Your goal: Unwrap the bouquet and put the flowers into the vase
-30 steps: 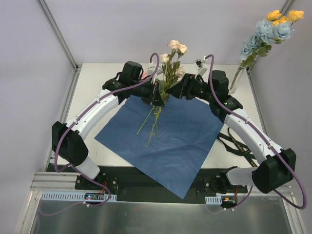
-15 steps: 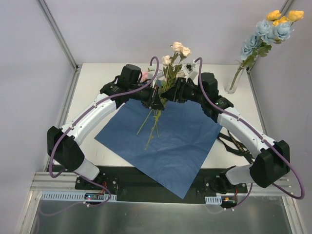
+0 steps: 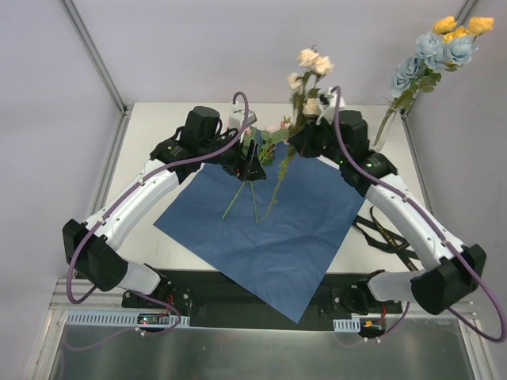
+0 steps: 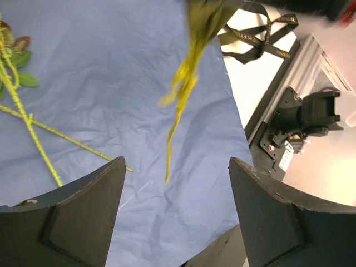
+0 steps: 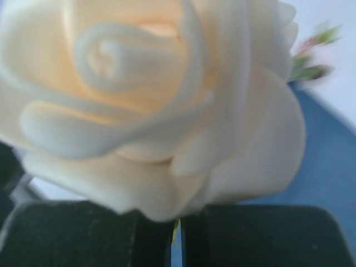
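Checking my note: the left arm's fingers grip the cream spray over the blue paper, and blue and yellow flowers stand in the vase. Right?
Wrong arm: the right fingers grip the cream spray, as the right wrist view shows; the left fingers stand open.

The only lettering in view is gold print along the black ribbon (image 4: 268, 33), which lies on the tabletop (image 4: 245, 89) just beside the blue paper sheet (image 4: 111, 83). It is too small to read.
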`<state>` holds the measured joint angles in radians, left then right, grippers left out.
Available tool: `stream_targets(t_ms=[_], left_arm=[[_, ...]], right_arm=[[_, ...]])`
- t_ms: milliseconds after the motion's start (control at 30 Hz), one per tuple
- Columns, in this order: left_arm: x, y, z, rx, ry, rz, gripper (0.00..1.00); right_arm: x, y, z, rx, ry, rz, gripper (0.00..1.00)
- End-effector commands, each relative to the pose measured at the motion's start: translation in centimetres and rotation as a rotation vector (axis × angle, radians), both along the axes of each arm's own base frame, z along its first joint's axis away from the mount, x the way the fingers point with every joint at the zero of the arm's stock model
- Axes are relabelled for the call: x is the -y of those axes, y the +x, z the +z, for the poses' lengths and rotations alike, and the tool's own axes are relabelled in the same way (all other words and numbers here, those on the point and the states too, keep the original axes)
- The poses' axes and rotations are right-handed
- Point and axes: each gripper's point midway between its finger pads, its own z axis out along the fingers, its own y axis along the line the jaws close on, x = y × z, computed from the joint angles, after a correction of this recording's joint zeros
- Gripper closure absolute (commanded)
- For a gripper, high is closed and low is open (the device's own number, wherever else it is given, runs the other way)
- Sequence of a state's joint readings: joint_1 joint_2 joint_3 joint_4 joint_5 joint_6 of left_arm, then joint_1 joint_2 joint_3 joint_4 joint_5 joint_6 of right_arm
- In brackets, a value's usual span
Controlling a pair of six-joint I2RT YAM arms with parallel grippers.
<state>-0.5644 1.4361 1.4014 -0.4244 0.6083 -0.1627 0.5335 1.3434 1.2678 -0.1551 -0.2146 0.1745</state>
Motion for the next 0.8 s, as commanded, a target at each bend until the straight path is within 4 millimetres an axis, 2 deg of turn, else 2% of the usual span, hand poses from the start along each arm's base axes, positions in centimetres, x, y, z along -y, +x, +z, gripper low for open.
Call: stream_targets(t_ms=[0, 33, 100, 133, 200, 233, 267, 333, 367, 433, 467, 700, 733, 767], left_arm=[[-1.0, 0.6, 1.3, 0.116, 0.029, 0.057, 0.24], [-1.2, 0.8, 1.1, 0.118, 0.041, 0.064, 0.22], [-1.3, 0.9, 0.7, 0.115, 0.052, 0.069, 0.21], [-1.3, 1.0, 0.6, 0.111, 0.056, 0.070, 0.20], [-1.3, 1.1, 0.3, 0.105, 0.061, 0.073, 0.20], [-1.2, 1.1, 0.1, 0.105, 0.065, 0.071, 0.20], [-1.3, 1.2, 0.0, 0.107, 0.070, 0.076, 0.20], [-1.4, 1.4, -0.3, 0.107, 0.082, 0.080, 0.20], [-1.4, 1.5, -0.4, 0.107, 0.087, 0.083, 0.20], [-1.5, 1.7, -0.8, 0.103, 0.101, 0.085, 0.19], [-1.5, 1.8, -1.1, 0.099, 0.106, 0.087, 0.20], [-1.6, 2.4, -2.3, 0.088, 0.142, 0.096, 0.20], [-1.6, 2.5, -2.6, 0.082, 0.148, 0.096, 0.20], [-1.7, 2.6, -2.8, 0.078, 0.151, 0.098, 0.20]], right_arm=[[11.2, 1.7, 9.5, 0.340, -0.195, -0.408, 0.99], [14.7, 1.9, 10.9, 0.372, -0.213, -0.535, 0.99], [18.1, 2.0, 12.9, 0.433, -0.225, -0.648, 0.99], [21.3, 1.7, 14.1, 0.470, -0.248, -0.743, 0.99], [24.6, 1.6, 16.0, 0.538, -0.246, -0.847, 0.99], [27.4, 1.0, 17.1, 0.578, -0.293, -0.927, 0.99], [28.6, 0.7, 19.0, 0.650, -0.287, -0.974, 0.99], [31.1, 0.1, 20.6, 0.727, -0.337, -1.042, 0.99], [32.0, -0.3, 22.5, 0.815, -0.361, -1.073, 0.99], [32.6, 0.1, 23.5, 0.884, -0.387, -1.076, 0.99], [33.4, 0.0, 24.7, 0.936, -0.405, -1.097, 1.00], [35.2, 4.2, 25.9, 1.018, -0.435, -1.084, 0.99], [35.3, 5.5, 25.3, 1.011, -0.445, -1.061, 0.99], [35.3, 5.7, 26.2, 1.035, -0.431, -1.058, 1.00]])
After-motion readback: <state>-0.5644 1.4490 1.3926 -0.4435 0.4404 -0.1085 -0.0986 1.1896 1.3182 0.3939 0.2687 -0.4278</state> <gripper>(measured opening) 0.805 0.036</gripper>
